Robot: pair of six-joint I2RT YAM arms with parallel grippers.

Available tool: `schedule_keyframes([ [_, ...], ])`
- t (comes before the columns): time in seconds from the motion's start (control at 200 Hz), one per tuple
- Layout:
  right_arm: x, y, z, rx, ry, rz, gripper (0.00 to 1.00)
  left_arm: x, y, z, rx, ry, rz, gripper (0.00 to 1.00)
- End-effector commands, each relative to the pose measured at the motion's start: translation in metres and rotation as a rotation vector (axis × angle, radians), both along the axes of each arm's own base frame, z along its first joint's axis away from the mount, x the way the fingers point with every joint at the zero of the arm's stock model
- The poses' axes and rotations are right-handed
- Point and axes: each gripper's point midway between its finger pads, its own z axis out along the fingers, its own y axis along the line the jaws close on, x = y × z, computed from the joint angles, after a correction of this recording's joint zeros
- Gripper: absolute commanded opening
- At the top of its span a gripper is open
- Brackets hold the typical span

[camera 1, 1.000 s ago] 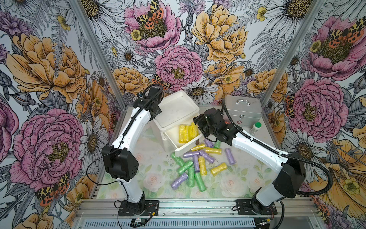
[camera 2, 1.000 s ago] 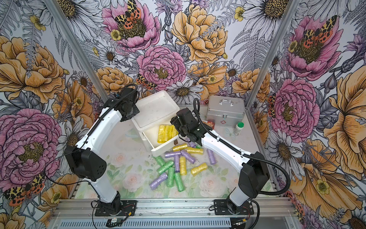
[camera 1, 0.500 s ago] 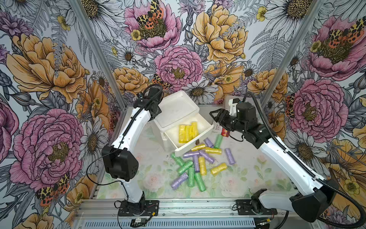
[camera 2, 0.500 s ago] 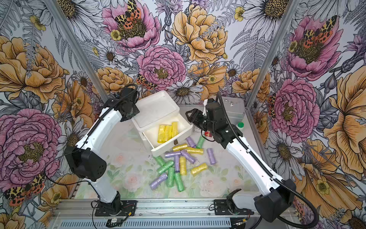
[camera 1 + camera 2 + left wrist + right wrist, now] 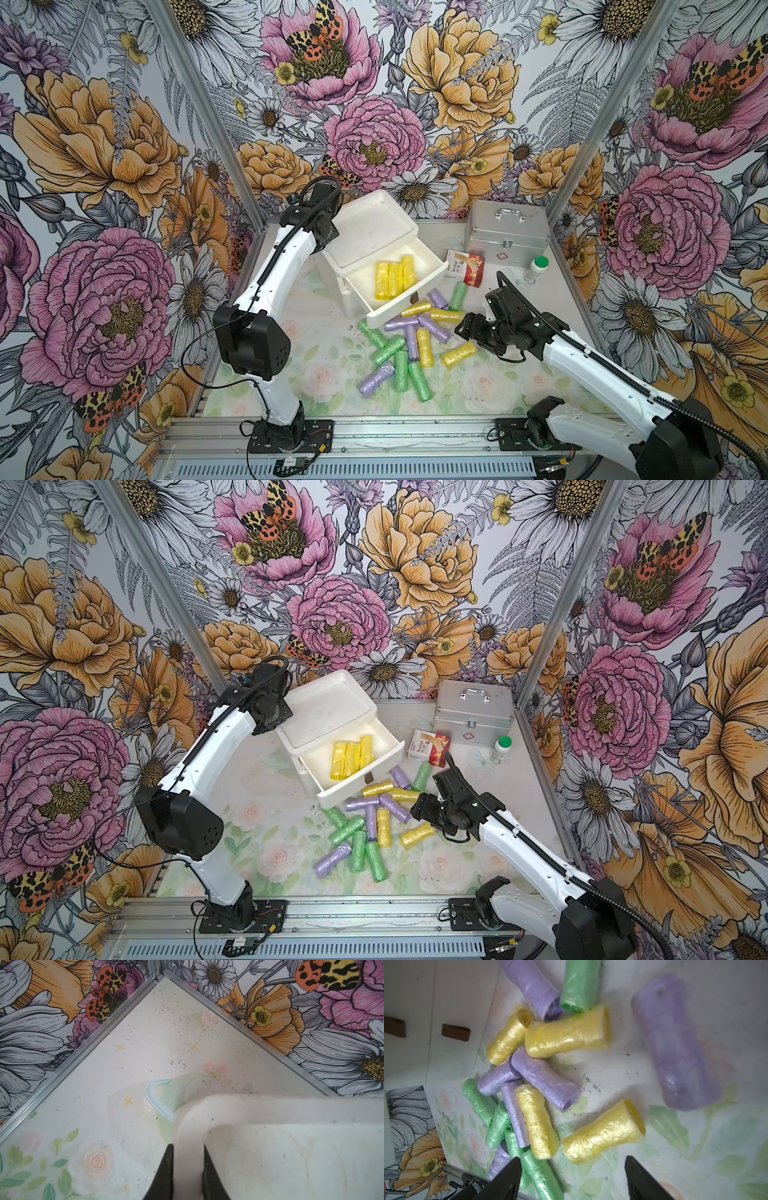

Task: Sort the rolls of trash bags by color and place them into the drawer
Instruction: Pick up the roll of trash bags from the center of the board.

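Right wrist view: right gripper (image 5: 573, 1159) jaws stand wide apart, holding nothing, near a yellow roll (image 5: 604, 1132) on the table (image 5: 695, 1167). Mid-table, the loose rolls (image 5: 424, 353) in yellow, green and lilac lie heaped just before the front of the open drawer (image 5: 399, 313). Inside it lie three yellow rolls (image 5: 392, 278), side by side. Toward the far edge, left gripper (image 5: 188, 1178) is clamped on the top rim of the drawer unit (image 5: 370, 224).

The left arm (image 5: 286, 257) reaches back, left hand (image 5: 187, 1160) pinched tight; right arm (image 5: 582, 357) stretches low, right hand (image 5: 572, 1160) spread wide
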Motion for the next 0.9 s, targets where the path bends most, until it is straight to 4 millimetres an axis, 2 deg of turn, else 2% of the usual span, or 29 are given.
schedule_keyframes([
  [0.0, -0.007, -0.012, -0.005, 0.037, 0.028, -0.16, 0.83, 0.002, -0.037, -0.065, -0.213, 0.149, -0.014, 0.0],
  [0.19, -0.029, -0.028, -0.035, 0.087, 0.112, -0.368, 0.85, 0.002, -0.041, -0.07, -0.21, 0.159, -0.014, 0.0],
  [0.365, -0.035, -0.032, -0.043, 0.117, 0.122, -0.444, 0.83, 0.003, -0.045, -0.073, -0.209, 0.164, -0.018, 0.0],
  [0.701, -0.019, -0.013, -0.041, 0.117, 0.116, -0.423, 0.81, 0.003, -0.049, -0.072, -0.21, 0.159, -0.022, 0.0],
  [0.891, -0.01, -0.002, -0.048, 0.11, 0.127, -0.422, 0.8, 0.002, -0.047, -0.069, -0.208, 0.156, -0.024, 0.0],
])
